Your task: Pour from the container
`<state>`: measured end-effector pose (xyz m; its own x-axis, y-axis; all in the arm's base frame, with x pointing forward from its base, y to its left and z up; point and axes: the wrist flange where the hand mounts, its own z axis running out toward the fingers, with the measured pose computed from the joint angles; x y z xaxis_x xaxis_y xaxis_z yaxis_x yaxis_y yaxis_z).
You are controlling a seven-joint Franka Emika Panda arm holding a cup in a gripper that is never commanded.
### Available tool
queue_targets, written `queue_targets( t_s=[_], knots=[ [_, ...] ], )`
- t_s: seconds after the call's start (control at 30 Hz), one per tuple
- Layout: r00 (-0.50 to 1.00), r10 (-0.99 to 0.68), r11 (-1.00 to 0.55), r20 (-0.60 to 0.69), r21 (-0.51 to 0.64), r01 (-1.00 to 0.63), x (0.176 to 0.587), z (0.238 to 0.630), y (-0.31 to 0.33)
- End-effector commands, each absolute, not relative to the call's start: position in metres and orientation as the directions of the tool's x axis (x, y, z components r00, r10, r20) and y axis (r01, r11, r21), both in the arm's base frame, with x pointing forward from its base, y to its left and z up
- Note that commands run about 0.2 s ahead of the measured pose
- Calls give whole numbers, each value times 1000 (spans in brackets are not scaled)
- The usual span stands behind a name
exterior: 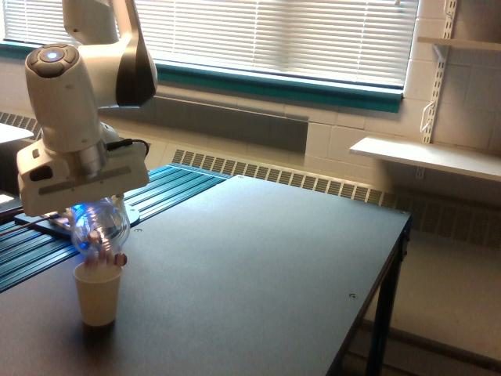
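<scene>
At the near left of the dark table (pixel 258 258), the white robot arm (pixel 74 94) hangs over a cream paper cup (pixel 98 294). Its gripper (pixel 94 218) is clamped on the container (pixel 99 229), a clear rounded jar held just below the arm's broad white hand; the fingers themselves are mostly hidden behind that hand and the jar.

The container is tipped steeply, its mouth pointing down and sitting right at the rim of the paper cup. Its upper part looks mostly clear, with a blue glint of light on the glass. The small pinkish-brown and white pieces (pixel 106 257) are gathered at the low end, at the mouth, and several show just at the top of the cup. How much lies inside the cup cannot be seen from this angle.

The paper cup stands upright on the table. Behind the arm, at the far left, lies a blue ribbed surface (pixel 168 188), and a window with closed blinds (pixel 274 31) runs along the far wall.
</scene>
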<state>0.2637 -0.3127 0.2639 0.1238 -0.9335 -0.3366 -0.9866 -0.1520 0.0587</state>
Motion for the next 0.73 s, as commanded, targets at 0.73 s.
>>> queue_targets(
  t_s=[0.73],
  knots=[
    [52,-959,-40,-278,-46,-998,254,273,-324]
  ],
)
